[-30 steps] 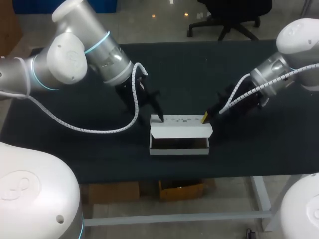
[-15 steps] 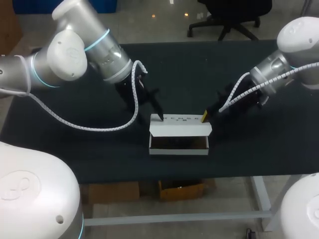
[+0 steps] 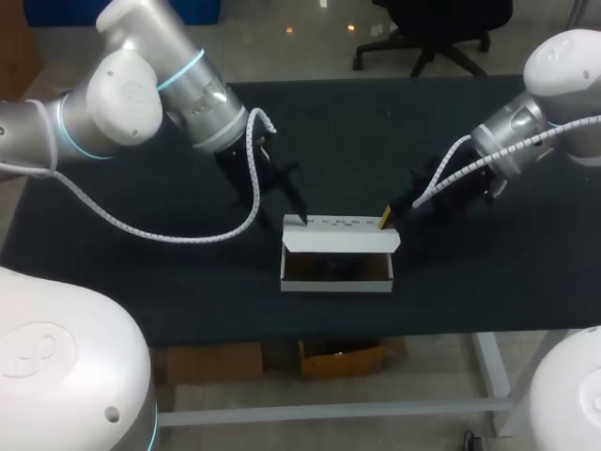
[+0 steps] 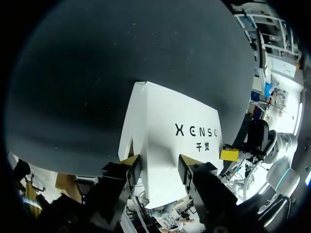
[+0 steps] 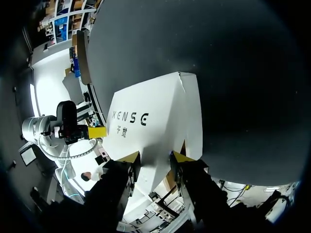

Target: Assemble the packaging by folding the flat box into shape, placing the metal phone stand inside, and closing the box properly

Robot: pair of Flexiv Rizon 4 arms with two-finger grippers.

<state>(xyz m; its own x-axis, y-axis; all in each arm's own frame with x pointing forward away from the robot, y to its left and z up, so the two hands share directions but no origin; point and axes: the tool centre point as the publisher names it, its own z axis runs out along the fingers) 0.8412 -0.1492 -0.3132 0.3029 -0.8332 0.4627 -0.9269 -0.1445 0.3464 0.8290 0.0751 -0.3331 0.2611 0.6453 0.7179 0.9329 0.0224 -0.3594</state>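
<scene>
Both your pincers sit spread apart, not clamping: left pincer (image 4: 159,162) and right pincer (image 5: 155,158) each have the box lid (image 3: 340,241) running between their tips (box (image 3: 338,285) just below). Push unevenly and that lid could buckle or the box skid.

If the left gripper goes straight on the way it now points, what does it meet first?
Probably the white box lid, which lies right ahead of the left gripper, between its open fingers; the depth is unclear.
</scene>
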